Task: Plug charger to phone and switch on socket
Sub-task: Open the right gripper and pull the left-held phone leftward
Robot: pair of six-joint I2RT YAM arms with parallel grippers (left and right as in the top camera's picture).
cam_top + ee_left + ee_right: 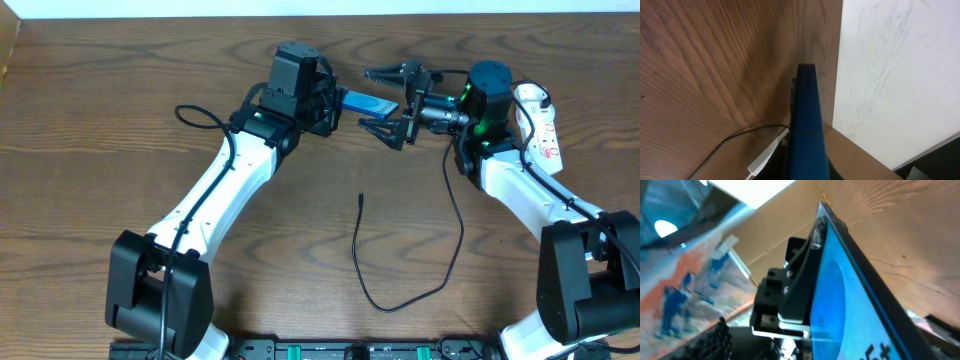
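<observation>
The phone (368, 103), with its bright blue screen, is held above the table at the back centre by my left gripper (340, 101), which is shut on its left end. In the left wrist view the phone (807, 120) shows edge-on. My right gripper (384, 99) is open, one finger on either side of the phone's right end, not touching it. In the right wrist view the blue screen (850, 295) fills the middle. The charger (372, 290) lies loose on the table, its small tip (360, 197) below the phone. The white socket (541, 125) lies at the far right.
The charger's cable runs up under my right arm toward the socket. A thicker black robot cable loops beside my left arm (195, 115). The table's back edge (150, 20) meets a white surface just behind the grippers.
</observation>
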